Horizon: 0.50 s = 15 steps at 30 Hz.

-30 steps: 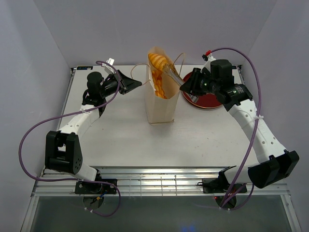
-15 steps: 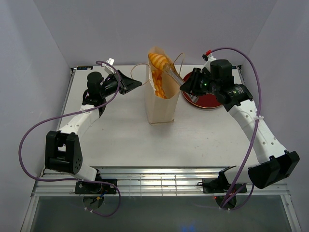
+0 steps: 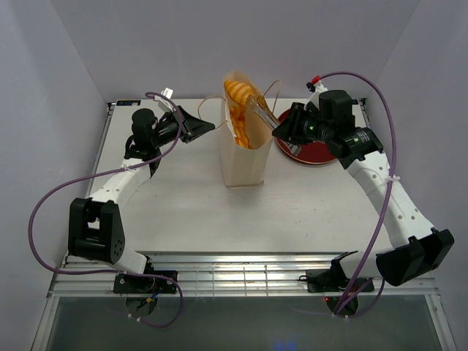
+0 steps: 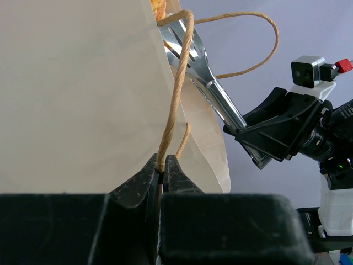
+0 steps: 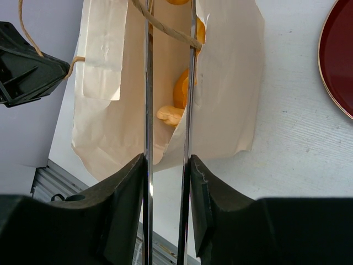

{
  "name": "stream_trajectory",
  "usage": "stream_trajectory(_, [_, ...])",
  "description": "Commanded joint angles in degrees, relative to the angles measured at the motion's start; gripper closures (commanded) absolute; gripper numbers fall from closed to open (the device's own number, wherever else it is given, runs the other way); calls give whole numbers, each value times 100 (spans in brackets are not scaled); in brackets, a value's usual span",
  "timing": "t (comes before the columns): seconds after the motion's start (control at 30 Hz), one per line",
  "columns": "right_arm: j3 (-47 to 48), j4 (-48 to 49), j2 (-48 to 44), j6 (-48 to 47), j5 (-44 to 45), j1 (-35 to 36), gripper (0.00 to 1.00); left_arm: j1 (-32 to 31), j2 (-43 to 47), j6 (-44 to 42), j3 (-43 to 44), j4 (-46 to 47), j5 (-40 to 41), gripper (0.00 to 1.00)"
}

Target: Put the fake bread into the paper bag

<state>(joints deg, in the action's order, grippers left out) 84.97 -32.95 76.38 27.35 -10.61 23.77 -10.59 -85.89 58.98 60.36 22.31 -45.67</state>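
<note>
The cream paper bag (image 3: 245, 157) stands upright mid-table. My left gripper (image 3: 210, 126) is shut on its brown cord handle (image 4: 176, 88), pinched between the fingertips in the left wrist view (image 4: 162, 165). My right gripper (image 3: 281, 130) is opening around metal tongs (image 3: 259, 110), whose arms (image 5: 148, 110) reach into the bag's open mouth. A golden fake bread (image 3: 238, 91) sits at the tongs' tips at the bag's top. More orange bread pieces (image 5: 179, 94) lie lower inside the bag (image 5: 229, 99). The tongs also show in the left wrist view (image 4: 215, 94).
A dark red round plate (image 3: 307, 150) lies on the table right of the bag, under my right arm; its rim shows in the right wrist view (image 5: 339, 55). White walls enclose the table on three sides.
</note>
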Motion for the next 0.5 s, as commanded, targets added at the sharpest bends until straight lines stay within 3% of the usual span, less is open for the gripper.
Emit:
stream_trajectory(0.0, [178,280,-211,-116,77,14,59,-13,178,-45,-24,55,-47,91])
stream_trajectory(0.47, [169,236,-316,-151,59,22,56,-22,195,-44,-42,55,-30,91])
